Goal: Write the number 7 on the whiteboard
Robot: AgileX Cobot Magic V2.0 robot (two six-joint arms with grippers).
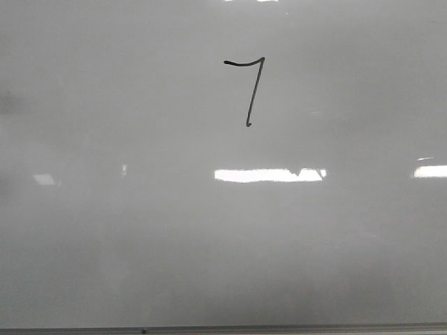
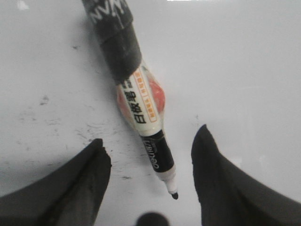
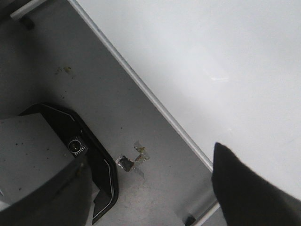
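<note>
The number 7 (image 1: 248,89) is drawn in black on the whiteboard (image 1: 105,244), above a bright reflection. The left pincer (image 2: 150,181) is spread wide, with an uncapped marker (image 2: 141,103) lying loose on the board between its fingers. The right pincer (image 3: 150,188) also gapes, holding nothing, beside the whiteboard's metal edge (image 3: 155,101).

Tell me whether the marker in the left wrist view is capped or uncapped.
Uncapped. The marker lies on the whiteboard with its bare black tip exposed, between the open left tool's fingers, which do not touch it.
</note>
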